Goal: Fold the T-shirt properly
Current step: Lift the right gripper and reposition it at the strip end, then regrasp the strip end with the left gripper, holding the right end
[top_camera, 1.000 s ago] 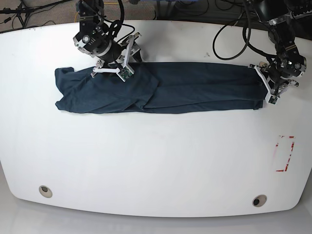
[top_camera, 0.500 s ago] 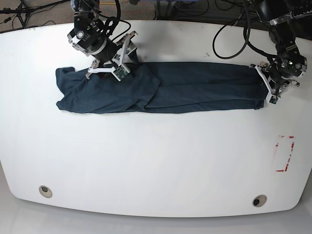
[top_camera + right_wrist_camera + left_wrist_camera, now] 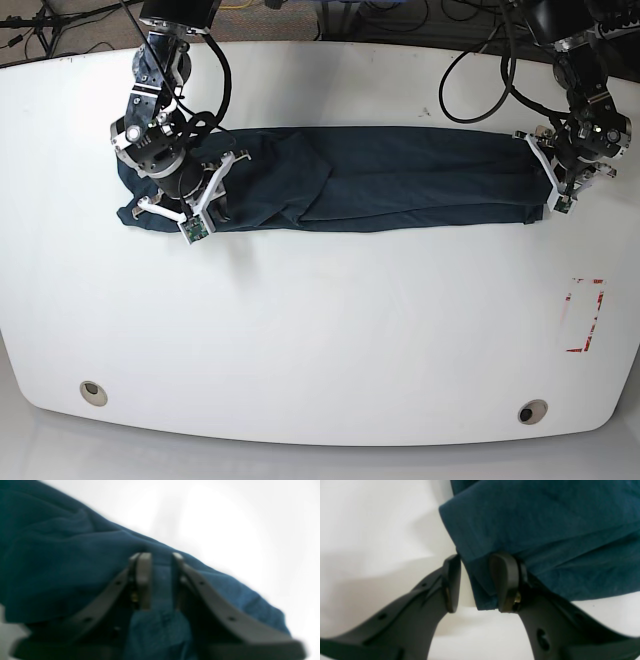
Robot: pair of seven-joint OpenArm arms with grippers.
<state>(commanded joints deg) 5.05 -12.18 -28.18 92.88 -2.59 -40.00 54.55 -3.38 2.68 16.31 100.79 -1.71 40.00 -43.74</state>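
Observation:
The T-shirt (image 3: 400,180), dark navy, lies as a long folded band across the far half of the white table (image 3: 320,330). At its right end, my left gripper (image 3: 557,195) sits at the corner. In the left wrist view the left gripper (image 3: 477,560) is open, with the T-shirt (image 3: 545,525) corner hanging between its fingers and a gap beside the left finger (image 3: 451,582). My right gripper (image 3: 205,200) is over the shirt's left part near its front edge. In the blurred right wrist view the right gripper (image 3: 160,557) is open above the T-shirt (image 3: 62,562).
A red marked rectangle (image 3: 585,315) is on the table at the right. Two round holes (image 3: 92,392) (image 3: 532,411) sit near the front edge. Cables (image 3: 480,60) run along the back edge behind the arms.
My right arm has swung from the shirt's far edge toward the front and left, now over its left part. The left arm has hardly moved.

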